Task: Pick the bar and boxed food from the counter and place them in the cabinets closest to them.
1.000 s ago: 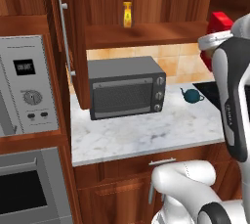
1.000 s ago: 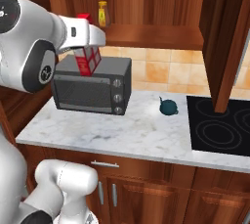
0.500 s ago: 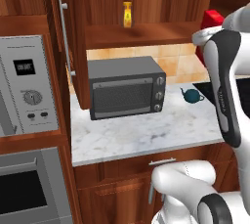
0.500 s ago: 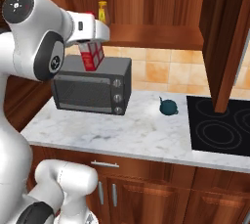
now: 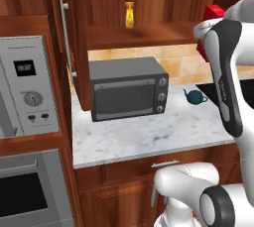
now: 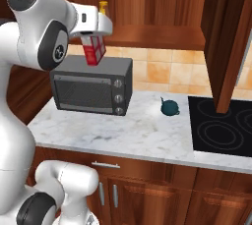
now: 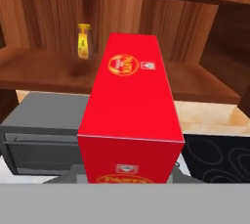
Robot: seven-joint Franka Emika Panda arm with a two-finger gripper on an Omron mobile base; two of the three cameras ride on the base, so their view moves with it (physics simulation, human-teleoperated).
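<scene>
The gripper clamps the red carton in the air in front of the toaster oven and to its right, before the cabinet shelf

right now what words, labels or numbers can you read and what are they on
Only "PASTA" reads with certainty.
Boxed food, held in the jaws: a round yellow logo near its far end and yellow lettering at its near edge, both reading "PASTA".
Yellow bottle on the cabinet shelf: label too small.
Wall oven panel: dark display and dial markings, unreadable.
Toaster oven: knob markings too small.
</scene>
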